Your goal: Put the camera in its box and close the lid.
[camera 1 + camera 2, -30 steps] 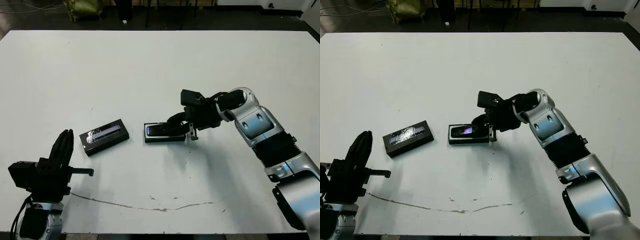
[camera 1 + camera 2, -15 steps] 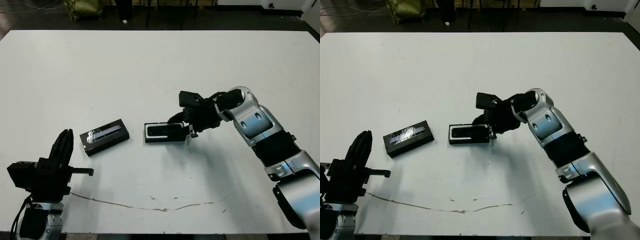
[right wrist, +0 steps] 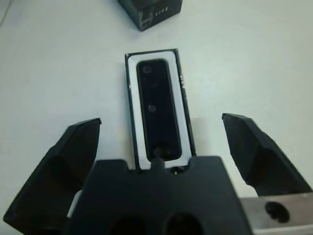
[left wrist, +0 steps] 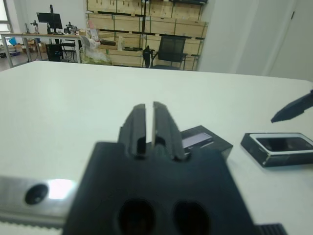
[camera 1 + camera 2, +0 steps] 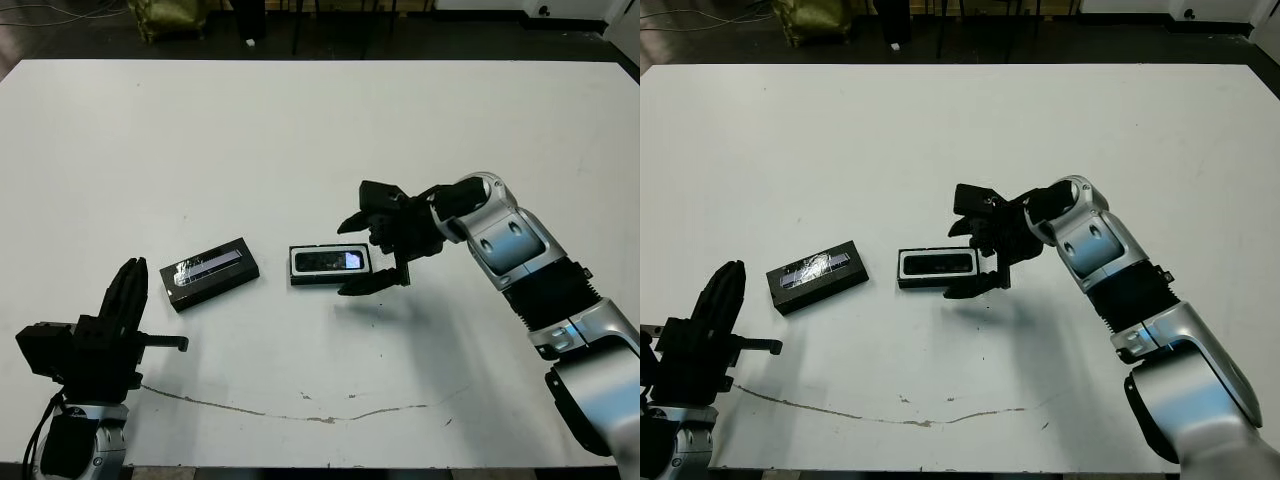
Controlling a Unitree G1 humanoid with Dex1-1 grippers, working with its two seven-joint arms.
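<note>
The slim black camera lies flat inside the white-lined box, which sits mid-table. My right gripper stands open at the box's right end, one finger on either side, touching nothing. The lid, a black slab with a silvery stripe, rests on the table to the left of the box, apart from it. My left gripper hovers near the front left corner, shut and empty, short of the lid.
A thin crack-like mark runs along the table near its front edge. Beyond the far edge lie dark floor and chair legs. In the left wrist view, shelves and a chair stand behind the table.
My right gripper has let go of the camera, which now lies in the box, and its fingers have spread wide. The left arm has stayed put.
</note>
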